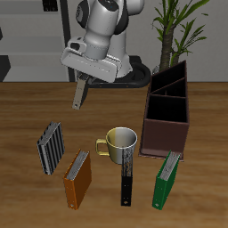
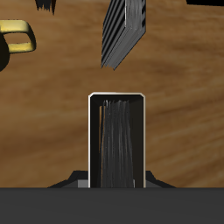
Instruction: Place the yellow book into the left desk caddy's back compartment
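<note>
The yellow book (image 1: 78,96) is held above the table, clamped between the jaws of the gripper (image 1: 81,82), well apart from the left desk caddy (image 1: 167,125) and its back compartment (image 1: 175,80). Only its grey striped page edge (image 2: 116,140) is seen from the wrist, the cover hidden. No writing can be read on the mug (image 1: 119,142) or the striped book (image 1: 52,147).

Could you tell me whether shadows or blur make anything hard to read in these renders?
Exterior view: even lighting, soft shadows beneath the mug, no glare. Wrist view: sharp wood grain; the yellow book shows its striped page edge in crisp detail; the fingers are visible at the bottom.
</note>
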